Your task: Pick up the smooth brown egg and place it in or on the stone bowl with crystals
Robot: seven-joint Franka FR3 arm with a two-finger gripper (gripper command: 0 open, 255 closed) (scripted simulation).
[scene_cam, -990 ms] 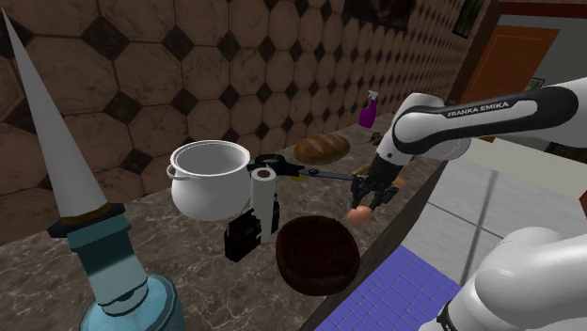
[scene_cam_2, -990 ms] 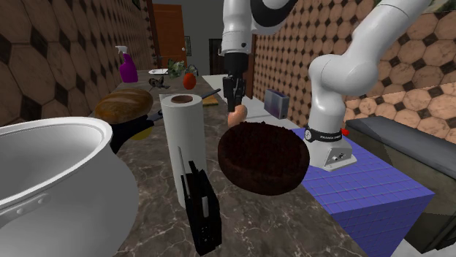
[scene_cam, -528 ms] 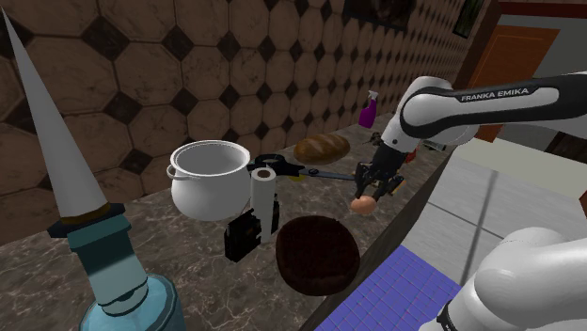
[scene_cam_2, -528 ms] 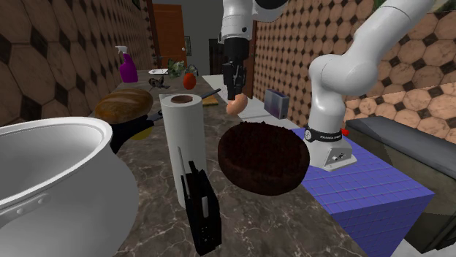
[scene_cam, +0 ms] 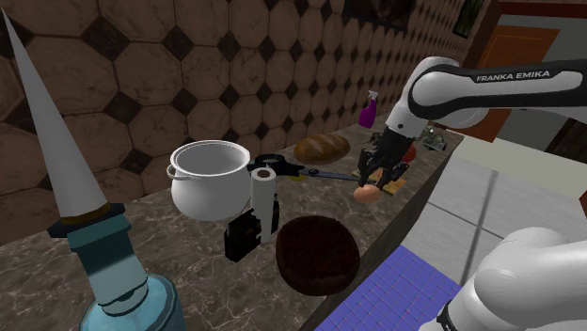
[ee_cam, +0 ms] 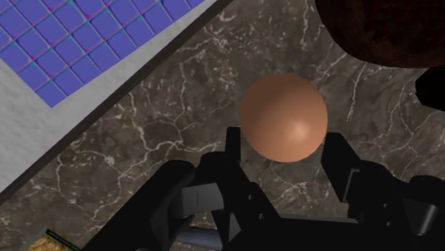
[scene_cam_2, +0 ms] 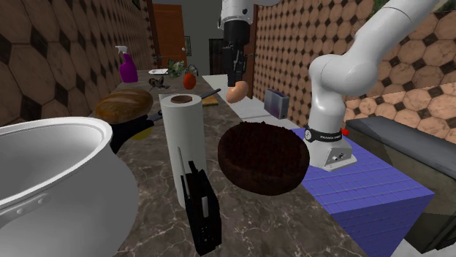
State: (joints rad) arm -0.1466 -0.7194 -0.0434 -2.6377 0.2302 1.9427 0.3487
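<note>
Above a dark marbled counter (scene_cam: 179, 259), a smooth brown egg (scene_cam: 365, 193) is held in the air by the black gripper (scene_cam: 373, 184) of a white Franka arm. Across the shoulder view from left to right, a blue bottle (scene_cam: 127, 296) capped by a tall grey cone is seen at the near edge. It is followed by a white pot (scene_cam: 209, 179), an upright paper towel roll (scene_cam: 264, 196) with a black holder (scene_cam: 243, 233) at its foot, and the dark brown stone bowl (scene_cam: 317, 254). The egg is placed to the right of the bowl and higher, clear of it and of the counter. Farther back, a bread loaf (scene_cam: 322, 147) and a purple spray bottle (scene_cam: 366, 111) are set along the tiled wall.

From the wrist view the egg (ee_cam: 283, 116) is seen clasped at its sides between the two fingers (ee_cam: 233, 146), drawn in narrowly around it. Marbled stone is shown beneath it and the stone bowl (ee_cam: 385, 28) just beyond it. In the second exterior view the egg (scene_cam_2: 237, 92) is shown hanging under the gripper (scene_cam_2: 235, 79), behind and above the bowl (scene_cam_2: 263, 157).
</note>
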